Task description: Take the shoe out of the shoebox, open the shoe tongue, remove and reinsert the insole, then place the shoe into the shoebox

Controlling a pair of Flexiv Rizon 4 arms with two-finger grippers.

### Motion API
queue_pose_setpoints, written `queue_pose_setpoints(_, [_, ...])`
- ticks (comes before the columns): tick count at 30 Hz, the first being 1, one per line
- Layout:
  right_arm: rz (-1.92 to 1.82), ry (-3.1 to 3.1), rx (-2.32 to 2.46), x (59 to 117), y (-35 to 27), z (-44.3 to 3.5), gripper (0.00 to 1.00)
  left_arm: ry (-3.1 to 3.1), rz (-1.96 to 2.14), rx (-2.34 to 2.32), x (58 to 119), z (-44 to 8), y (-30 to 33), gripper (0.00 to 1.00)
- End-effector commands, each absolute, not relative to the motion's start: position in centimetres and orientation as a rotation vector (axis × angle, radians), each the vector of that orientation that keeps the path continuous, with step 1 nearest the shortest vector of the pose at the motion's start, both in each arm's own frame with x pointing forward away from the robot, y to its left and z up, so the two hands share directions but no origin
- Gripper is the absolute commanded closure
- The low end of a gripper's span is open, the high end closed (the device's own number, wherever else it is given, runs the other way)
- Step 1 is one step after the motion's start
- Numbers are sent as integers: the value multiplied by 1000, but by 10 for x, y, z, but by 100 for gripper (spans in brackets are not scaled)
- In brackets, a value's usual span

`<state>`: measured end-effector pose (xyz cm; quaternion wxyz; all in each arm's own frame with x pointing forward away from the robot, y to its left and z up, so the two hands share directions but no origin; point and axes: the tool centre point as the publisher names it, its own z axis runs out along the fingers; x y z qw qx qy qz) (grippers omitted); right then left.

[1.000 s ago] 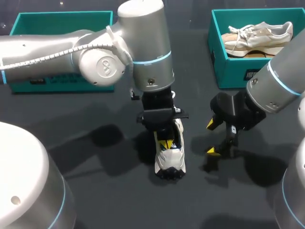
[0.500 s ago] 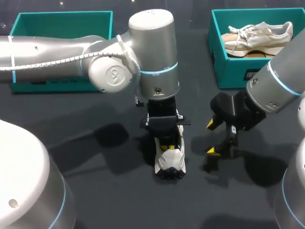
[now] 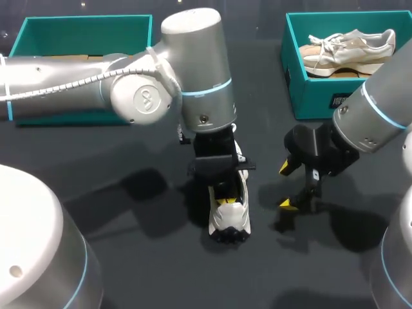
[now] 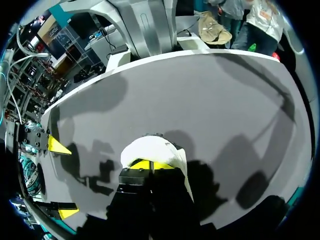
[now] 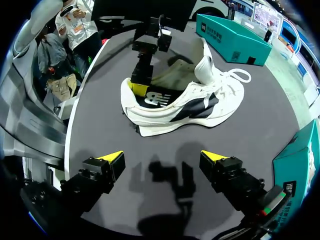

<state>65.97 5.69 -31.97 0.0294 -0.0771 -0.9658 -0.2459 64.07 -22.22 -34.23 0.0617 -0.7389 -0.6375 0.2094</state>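
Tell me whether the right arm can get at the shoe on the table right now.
Probably yes. The right gripper hangs open beside the shoe, only bare table between them. The left gripper is down in the shoe's opening, so the near side looks free, not the top.

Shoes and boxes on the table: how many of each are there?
Shoes: 2 (white shoe on the table, beige shoe in the right box)
Boxes: 2 (left teal box, right teal box)
Total: 4
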Motion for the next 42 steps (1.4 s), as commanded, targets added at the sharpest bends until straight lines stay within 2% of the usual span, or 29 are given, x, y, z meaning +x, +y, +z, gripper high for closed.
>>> queue_pose_setpoints(1, [-755,-2981,-240,659,57,-320,0,-1943,563,-2244,630,-362,-235,100])
queue_pose_setpoints(12, [-755,-2981,-240,659,57,-320,0,-2039,395,-2222,651,-400,-226,100])
queue_pose_setpoints(20, [-755,-2981,-240,659,57,-320,0,-2136,456,-2282,676,-365,-213,100])
queue_pose_setpoints(33, [-755,-2981,-240,659,57,-320,0,-2134,542,-2301,652,-359,-239,100])
queue_pose_setpoints(42, [-755,-2981,-240,659,57,-320,0,-2123,375,-2307,640,-392,-248,100])
